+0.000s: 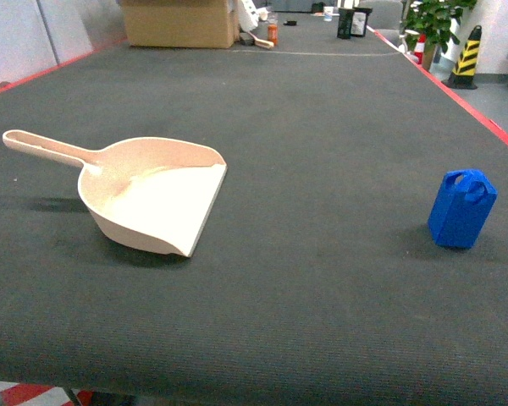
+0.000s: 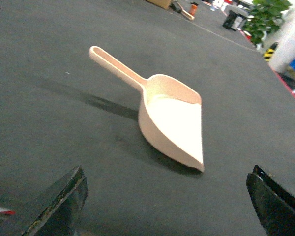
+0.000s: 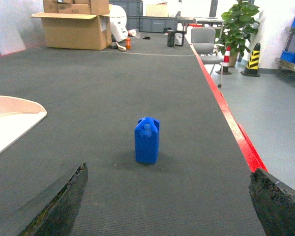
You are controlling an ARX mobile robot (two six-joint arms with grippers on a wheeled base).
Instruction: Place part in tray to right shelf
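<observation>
1. The part (image 1: 462, 209) stood upright on the dark mat at the right of the table, near its red edge, untouched and well apart from the tray (image 1: 152, 195).
2. The tray lay flat at the left, handle pointing far-left, wide lip facing right, nothing in it.
3. My right gripper (image 3: 167, 201) was spread wide and holding nothing, lined up on the near side of the part.
4. My left gripper (image 2: 167, 201) was likewise wide open and empty, on the near side of the tray.
5. I judged the task barely begun: part still to be grasped and loaded, tray still to be carried. The shelf was in view.
</observation>
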